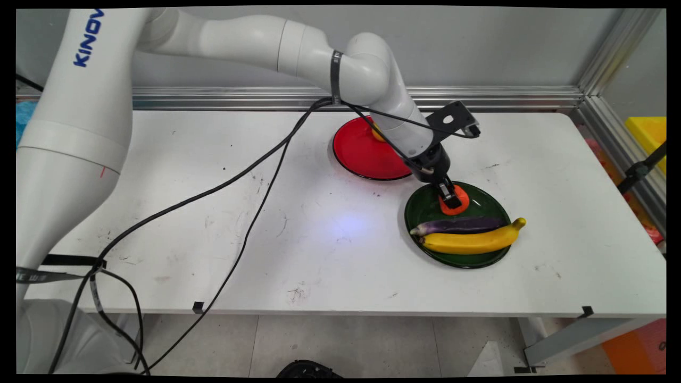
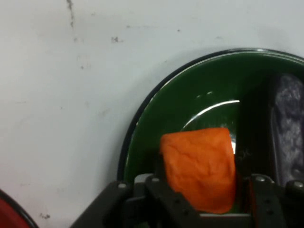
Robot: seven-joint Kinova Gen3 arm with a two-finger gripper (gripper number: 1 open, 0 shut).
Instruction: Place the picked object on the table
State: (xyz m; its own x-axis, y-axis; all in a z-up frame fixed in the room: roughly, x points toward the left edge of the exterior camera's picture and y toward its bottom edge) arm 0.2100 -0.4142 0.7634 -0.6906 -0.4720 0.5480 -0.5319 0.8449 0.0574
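The end effector (image 1: 451,201) is closed on an orange piece (image 2: 199,167) low over the green plate (image 1: 423,211), pinching it across its flanks; its wrinkled skin suggests something light and soft (likely squashy, so a mid-body hold suits it). Just in front lie a purple eggplant (image 1: 460,225) and a banana (image 1: 473,240), with a red plate (image 1: 362,151) farther behind on the counter (image 1: 213,213).

One camera stands above the near side of my white table (image 1: 330,239) and looks down across it toward the back wall, far enough off to take in the whole tabletop. The other rides on my hand and looks close along my gripper (image 2: 199,199) at the surface beneath. Both views share the green plate (image 1: 425,210) (image 2: 180,109), the orange piece (image 1: 458,198) (image 2: 199,166) on it, and the bare table beside it.
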